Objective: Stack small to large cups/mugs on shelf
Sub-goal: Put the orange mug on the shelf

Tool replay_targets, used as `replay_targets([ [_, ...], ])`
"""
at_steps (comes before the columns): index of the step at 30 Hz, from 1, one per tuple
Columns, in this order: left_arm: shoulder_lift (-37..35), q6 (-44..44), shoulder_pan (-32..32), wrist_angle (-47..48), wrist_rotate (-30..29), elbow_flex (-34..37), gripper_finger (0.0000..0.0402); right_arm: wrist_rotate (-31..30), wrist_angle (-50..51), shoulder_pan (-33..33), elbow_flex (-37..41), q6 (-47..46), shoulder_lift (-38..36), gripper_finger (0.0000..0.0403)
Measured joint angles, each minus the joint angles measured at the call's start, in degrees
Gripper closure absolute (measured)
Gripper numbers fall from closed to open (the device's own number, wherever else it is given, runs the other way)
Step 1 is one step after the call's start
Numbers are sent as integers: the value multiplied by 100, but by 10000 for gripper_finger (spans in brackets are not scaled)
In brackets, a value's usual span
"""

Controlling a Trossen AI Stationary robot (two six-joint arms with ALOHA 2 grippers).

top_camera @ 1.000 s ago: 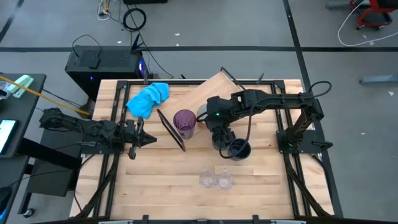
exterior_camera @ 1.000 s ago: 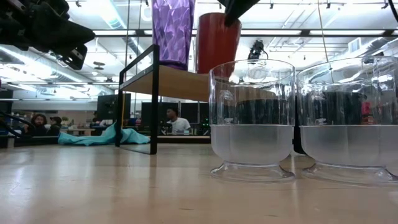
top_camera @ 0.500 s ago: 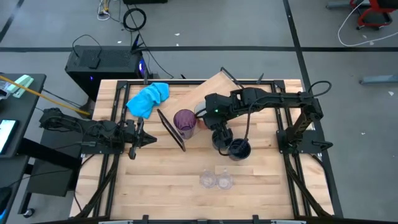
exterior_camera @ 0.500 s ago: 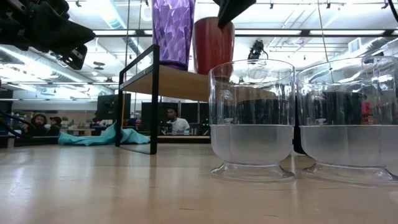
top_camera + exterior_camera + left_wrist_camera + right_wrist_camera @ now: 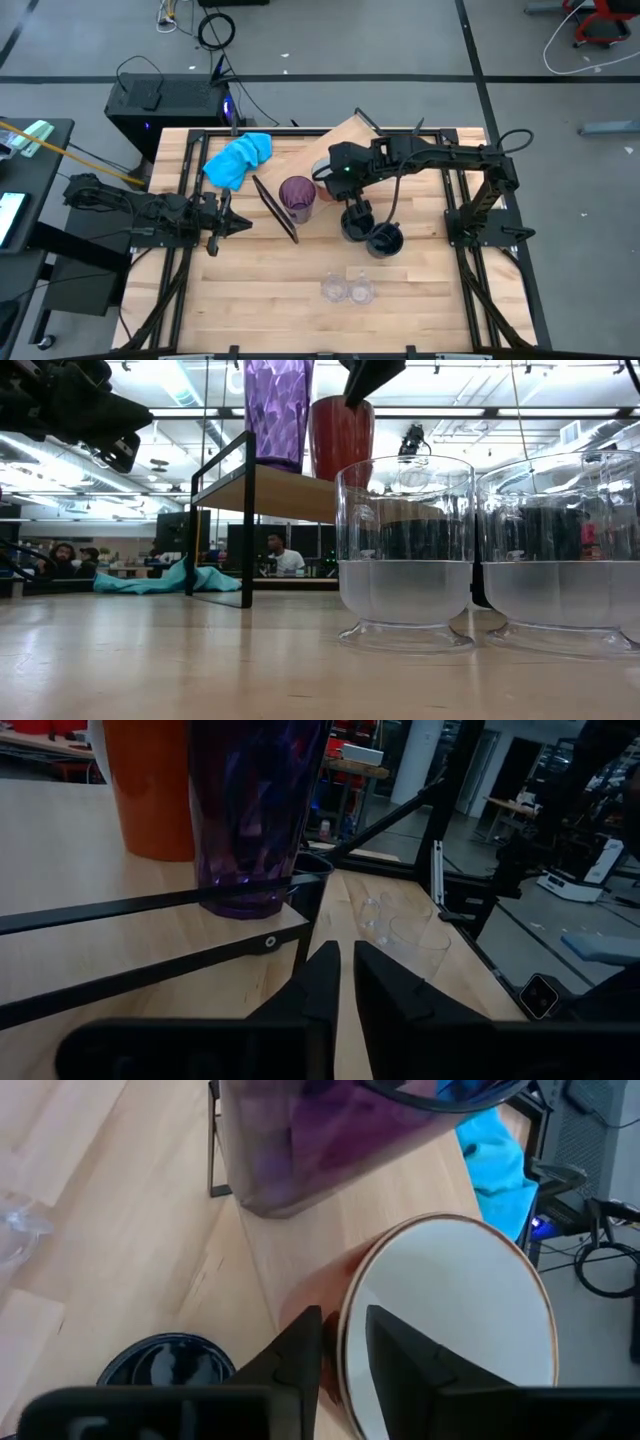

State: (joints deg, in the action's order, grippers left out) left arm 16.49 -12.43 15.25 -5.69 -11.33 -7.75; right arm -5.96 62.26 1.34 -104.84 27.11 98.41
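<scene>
My right gripper [image 5: 342, 1342]: over the shelf, just past the purple tumbler; my two fingers are drawn close and straddle the rim of the mug, one finger outside its wall, the other inside its mouth. I cannot tell for sure whether the pads press the wall, but the gap is only about as wide as the rim.
Mug [image 5: 450, 1325]: orange-red outside, white inside, standing upright on the shelf; its near rim sits directly between my right fingers, the rest of its mouth lying beyond them.
Purple tumbler [image 5: 297, 197]: upright on the shelf, just beside the mug and near the shelf's front edge; in the low view it stands left of the mug [image 5: 341, 437], the two close together.
Shelf [image 5: 290, 491]: light wooden board on a black wire frame, raised above the table, carrying the tumbler and the mug.
Dark mugs [image 5: 372, 232]: two of them on the table, touching or nearly so, just beside the shelf and below my right forearm in the high view.
Clear glasses [image 5: 347, 290]: two side by side on the table near its front edge, well apart from both my grippers; they fill the near part of the low view [image 5: 405, 550].
My left gripper [image 5: 228, 224]: raised well above the left side of the table, pointing toward the shelf, fingers nearly together with a thin gap, holding nothing; the tumbler stands ahead of it.
Blue cloth [image 5: 238, 158]: crumpled on the table at the back left.
</scene>
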Motion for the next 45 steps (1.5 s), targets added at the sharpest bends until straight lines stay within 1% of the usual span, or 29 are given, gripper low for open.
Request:
replay_targets([
  [5,-1,0,-1,4,2,0,362,0,96,2,-72,-226,-53,287],
  [13,0,-2,-1,60,2,0,366,-3,545,40,-488,-354,-213,239],
  [16,-1,-2,-2,74,2,0,362,-103,817,251,-501,-358,-342,232],
  [22,-2,-2,-2,117,2,0,360,-137,1175,921,-501,-458,-460,231],
  [26,0,-9,-2,131,2,0,365,280,1233,1360,-267,-320,-467,231],
  [31,-2,-53,-2,129,2,0,365,555,1187,1787,219,-185,-467,231],
  [33,0,-86,-2,131,2,0,362,648,986,1905,463,-120,-488,231],
  [39,-1,-153,-2,131,2,0,359,894,-54,2125,1169,200,-650,231],
  [43,-1,-168,-2,131,2,0,365,1164,-441,2142,1430,314,-670,231],
  [45,-2,-155,-2,131,2,0,368,1204,-529,2129,1520,351,-670,231],
])
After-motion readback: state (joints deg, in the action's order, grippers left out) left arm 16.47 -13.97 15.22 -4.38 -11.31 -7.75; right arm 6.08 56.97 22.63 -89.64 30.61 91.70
